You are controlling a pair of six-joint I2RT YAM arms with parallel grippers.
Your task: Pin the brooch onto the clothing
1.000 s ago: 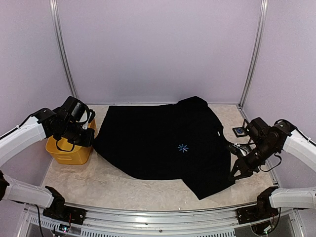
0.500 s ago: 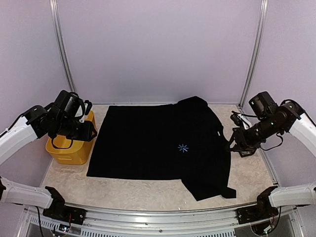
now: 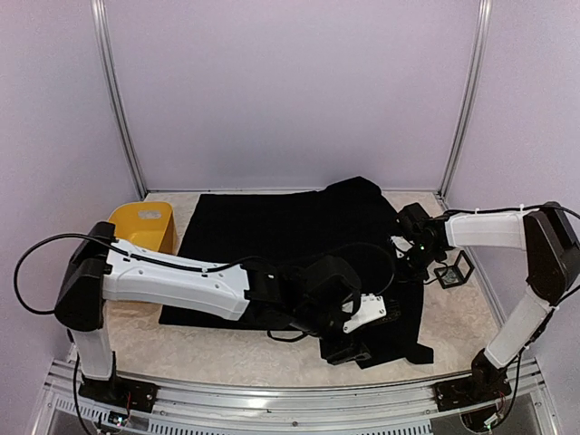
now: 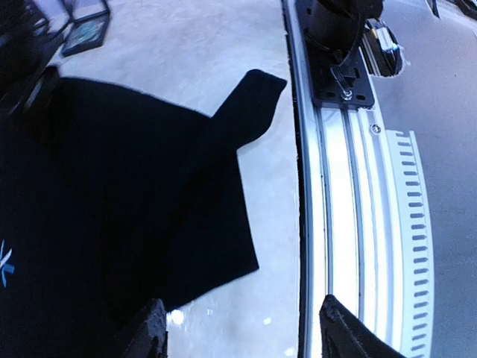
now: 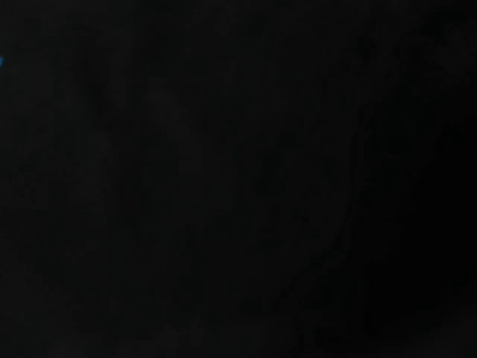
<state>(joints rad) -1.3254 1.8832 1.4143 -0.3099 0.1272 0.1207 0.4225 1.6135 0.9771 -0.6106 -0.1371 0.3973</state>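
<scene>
**Top view:** A sec ago the L arm hung over the yellow bin (image 3: pixel 145 227). Now it's stretched right across the T-shirt (image 3: pixel 263 236), w/ the left fingers (image 3: pixel 349 351) down at the near-right hem. The R arm was working by that same near-right corner. Now the right fingers (image 3: pixel 408 249) sit over the shirt's right edge, and a small dark case (image 3: pixel 450 272) lies just beside them on the bare worktop (image 3: pixel 181 340). Most of the shirt spreads flat beyond and to the left of the left fingers.

**L wrist view:** The left fingers stand apart w/ nothing between them. The hem lies just ahead and to their left, a sleeve flap (image 4: pixel 246 104) is further ahead, and the base rail (image 4: pixel 350 224) runs along their right. The starburst mark (image 4: pixel 4 265) is well off to the left.

**R wrist view:** All black, so we reckon the lens is on or right over the fabric. The right fingers are closed, but whether they pinch cloth, the brooch or nothing we can't tell.

We can't pick out the brooch anywhere. Our read is that both arms have converged on the shirt, prob. to set up for pinning, and the pin itself isn't on yet.
</scene>
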